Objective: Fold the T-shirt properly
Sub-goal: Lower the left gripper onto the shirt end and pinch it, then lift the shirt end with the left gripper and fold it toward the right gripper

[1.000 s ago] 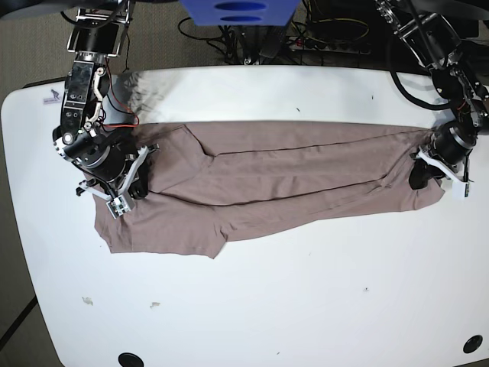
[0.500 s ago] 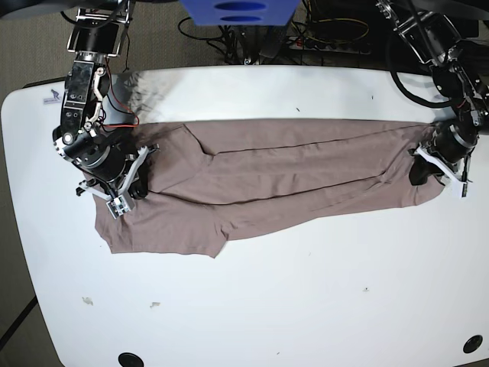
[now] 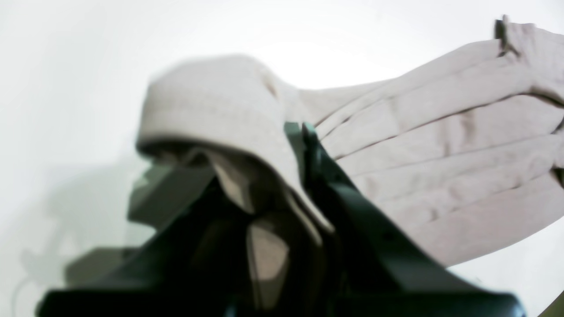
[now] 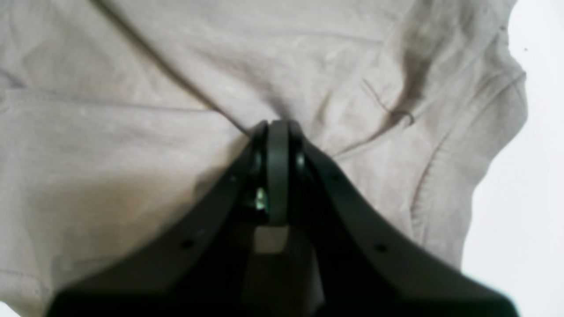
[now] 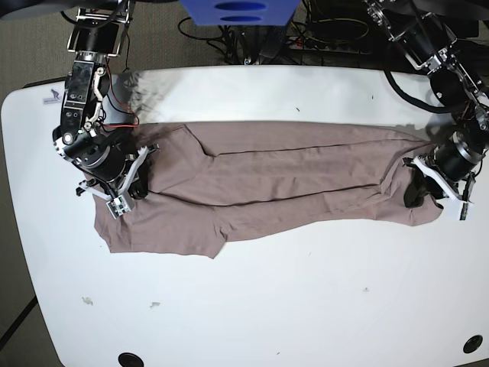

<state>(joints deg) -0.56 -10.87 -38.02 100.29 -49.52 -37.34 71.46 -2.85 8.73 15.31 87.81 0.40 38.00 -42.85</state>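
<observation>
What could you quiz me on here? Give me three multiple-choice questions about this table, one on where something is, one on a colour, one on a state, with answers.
1. Where does the T-shirt lie?
A. Stretched across the white table
B. On the floor
C. Hanging from a rack

2. What colour is the shirt?
A. Bright blue
B. Dusty mauve-brown
C. Black

3. What are the jaws of the left gripper doing?
A. Standing wide open above the table
B. Closed on shirt fabric
C. Holding a pen

Answers: 1 A, the base view shows it spread between the two arms on the tabletop. 2 B, the cloth is plain taupe in every view. 3 B, the left wrist view shows fabric draped over and pinched in the closed jaws.
</observation>
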